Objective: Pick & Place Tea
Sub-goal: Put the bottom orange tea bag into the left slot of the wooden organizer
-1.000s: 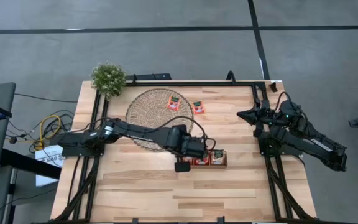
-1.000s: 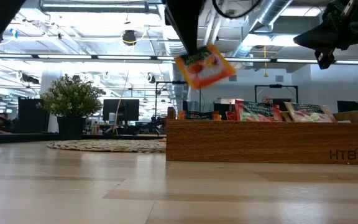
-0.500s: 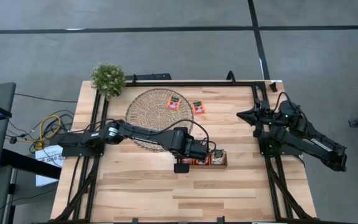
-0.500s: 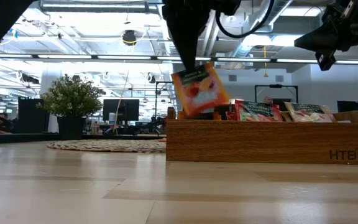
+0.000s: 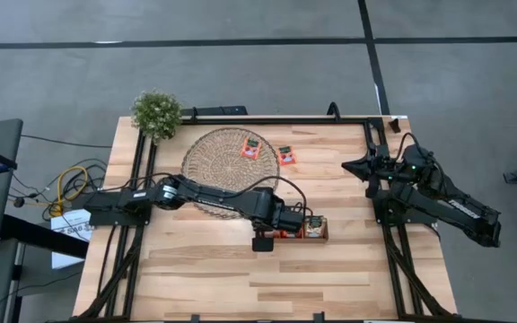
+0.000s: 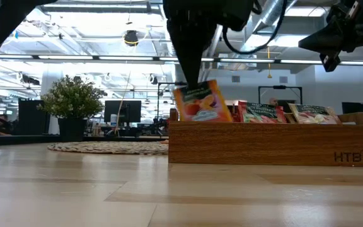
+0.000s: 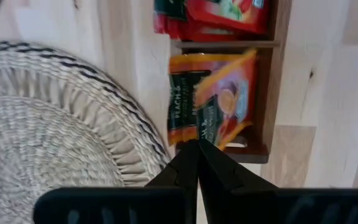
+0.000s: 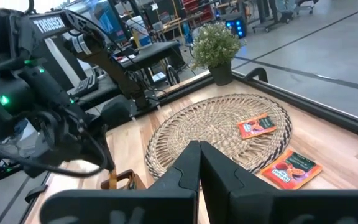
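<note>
1. the left gripper [image 7: 197, 146] hangs over the near end compartment of the wooden tray [image 6: 270, 144], its jaws pinching the top edge of an orange-red tea sachet [image 7: 211, 98].
2. in the low view that sachet [image 6: 200, 103] stands tilted, its lower part dipping behind the tray's front wall and its upper part still above the rim.
3. the left wrist view shows the held sachet over the end compartment, with a stack of red sachets [image 7: 213, 15] filling the next compartment beyond the divider.
4. from bench height, more sachets [image 6: 261, 113] and a paler one [image 6: 312, 113] stick up out of the tray's other compartments.
5. seen from above, the tray [image 5: 317, 230] sits near the middle of the wooden bench [image 5: 330, 278], just beside the round woven mat [image 5: 223, 161].
6. one red sachet [image 5: 251, 149] lies flat on the mat near its far edge; another [image 5: 286, 155] lies on the bare bench just off the mat's rim.
7. the right gripper [image 5: 348, 165] waits raised at the right side of the bench, well apart from the tray, its jaws pressed together and holding nothing.
8. a small potted plant [image 5: 156, 113] stands at the far left corner of the bench.
</note>
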You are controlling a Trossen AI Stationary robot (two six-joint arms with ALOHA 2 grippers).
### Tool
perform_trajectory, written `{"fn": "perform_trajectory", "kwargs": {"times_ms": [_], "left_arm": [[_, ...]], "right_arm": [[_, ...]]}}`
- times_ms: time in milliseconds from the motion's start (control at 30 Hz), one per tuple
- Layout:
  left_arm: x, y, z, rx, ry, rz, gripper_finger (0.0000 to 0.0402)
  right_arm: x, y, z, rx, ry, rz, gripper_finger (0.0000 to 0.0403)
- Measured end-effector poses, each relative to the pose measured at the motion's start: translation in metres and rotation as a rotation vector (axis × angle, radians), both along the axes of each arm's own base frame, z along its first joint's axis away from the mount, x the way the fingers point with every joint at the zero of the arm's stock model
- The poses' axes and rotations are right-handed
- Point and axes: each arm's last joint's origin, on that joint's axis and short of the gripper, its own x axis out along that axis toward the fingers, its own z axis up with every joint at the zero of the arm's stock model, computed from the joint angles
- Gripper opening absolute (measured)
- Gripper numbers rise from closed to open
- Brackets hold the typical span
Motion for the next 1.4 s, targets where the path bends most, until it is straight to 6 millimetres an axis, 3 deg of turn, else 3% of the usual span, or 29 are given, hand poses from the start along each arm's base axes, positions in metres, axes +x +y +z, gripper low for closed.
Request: {"fn": "perform_trajectory", "kwargs": {"times_ms": [667, 1400], "left_arm": [[0.004, 0.011, -0.001, 0.036, -0.004, -0.042, 0.0], [0.003, 0.009, -0.001, 0.093, 0.024, -0.165, 0.0]], "right_arm": [[0.0, 0.0, 0.0, 0.001, 0.002, 0.0, 0.0], [0.0, 0.0, -0.002, 0.009, 0.017, 0.0, 0.0]]}}
